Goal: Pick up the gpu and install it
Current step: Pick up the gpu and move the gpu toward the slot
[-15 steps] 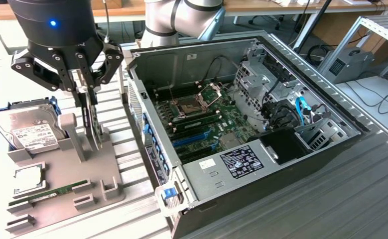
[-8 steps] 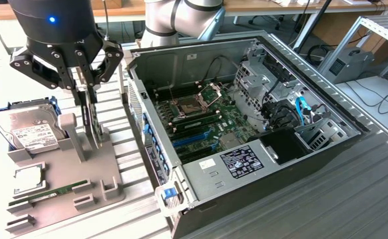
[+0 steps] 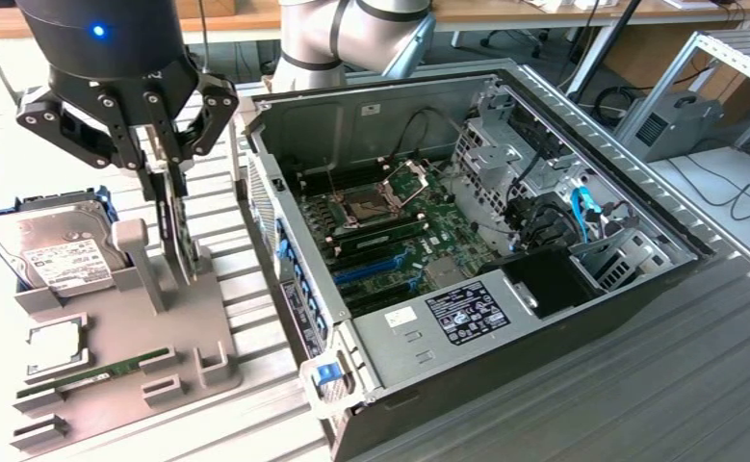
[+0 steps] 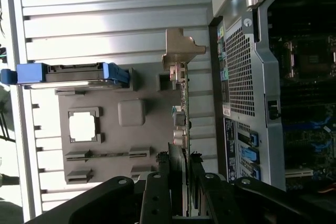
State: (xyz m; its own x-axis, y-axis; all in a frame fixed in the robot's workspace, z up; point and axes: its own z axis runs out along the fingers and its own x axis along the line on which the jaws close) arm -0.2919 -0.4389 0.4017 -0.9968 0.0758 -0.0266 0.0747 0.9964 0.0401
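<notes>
Grey fixture [image 3: 182,337] nearest, at the exterior view's left. Above it, gripper [image 3: 169,164] clamped on gpu [image 3: 175,231], which stands on edge at its holder; lift-off unclear. Rightward, open case [image 3: 285,260]: blue slots [image 3: 372,269] bare, so install not yet done.

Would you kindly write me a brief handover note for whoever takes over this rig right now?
State of the tool: closed on the upper edge of the gpu.
Position of the gpu: upright at its stand on the gray fixture, to the exterior view's left of the open computer case. I cannot tell whether it has cleared the stand.
Nearby: the hard drive sits in the fixture beside it.
Done: gpu grasped.
Left: the gpu is not in the case yet, so carrying it across and seating it on the motherboard remain.
</notes>
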